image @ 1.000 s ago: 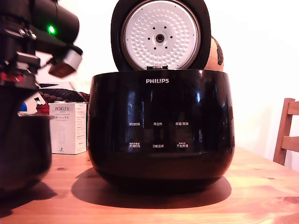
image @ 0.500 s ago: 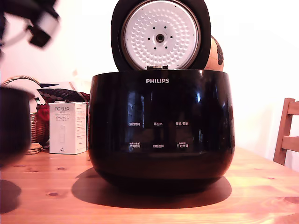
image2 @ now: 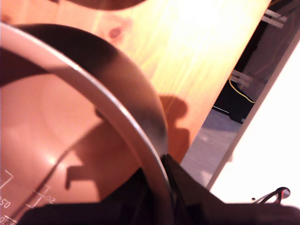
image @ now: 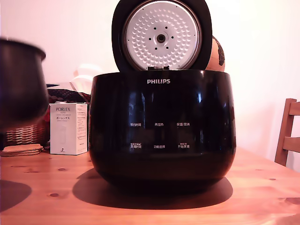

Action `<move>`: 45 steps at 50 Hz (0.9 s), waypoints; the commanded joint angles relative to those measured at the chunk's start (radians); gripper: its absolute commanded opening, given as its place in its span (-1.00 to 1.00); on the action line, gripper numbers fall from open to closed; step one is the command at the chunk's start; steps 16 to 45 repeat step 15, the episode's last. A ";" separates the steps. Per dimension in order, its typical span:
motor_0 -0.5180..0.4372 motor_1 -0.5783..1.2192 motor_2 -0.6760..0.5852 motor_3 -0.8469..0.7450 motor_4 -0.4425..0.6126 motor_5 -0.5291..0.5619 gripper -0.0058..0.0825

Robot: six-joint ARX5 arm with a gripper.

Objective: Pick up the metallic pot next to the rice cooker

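Observation:
The metallic pot [image: 18, 84] is dark and round with a thin pale rim. It hangs clear of the wooden table [image: 262, 187] at the exterior view's left edge, and its shadow lies on the wood below. The wrist view looks into the metallic pot [image2: 70, 140] from close up, along its pale rim. My gripper [image2: 161, 187] is shut on that rim, with one dark finger inside the wall and one outside. The arm is out of the exterior view. The rice cooker [image: 161, 126], glossy black and marked PHILIPS, stands at the centre with its lid [image: 161, 35] upright.
A white PORLEX box [image: 68, 129], a wicker basket [image: 23, 135] and flat coasters [image: 21, 149] sit behind the pot. A wooden chair [image: 288, 136] stands at the exterior view's right. The table's edge [image2: 220, 103] and the floor beyond it show in the wrist view.
The pot has risen off the table at the exterior view's left, from resting low to hanging well above it. The arm has moved up out of that view.

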 commanded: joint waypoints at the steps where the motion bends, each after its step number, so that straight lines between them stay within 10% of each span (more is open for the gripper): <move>1: -0.005 -0.024 0.064 0.020 -0.009 0.010 -0.92; 45: -0.009 -0.023 0.098 0.020 -0.008 0.024 -0.92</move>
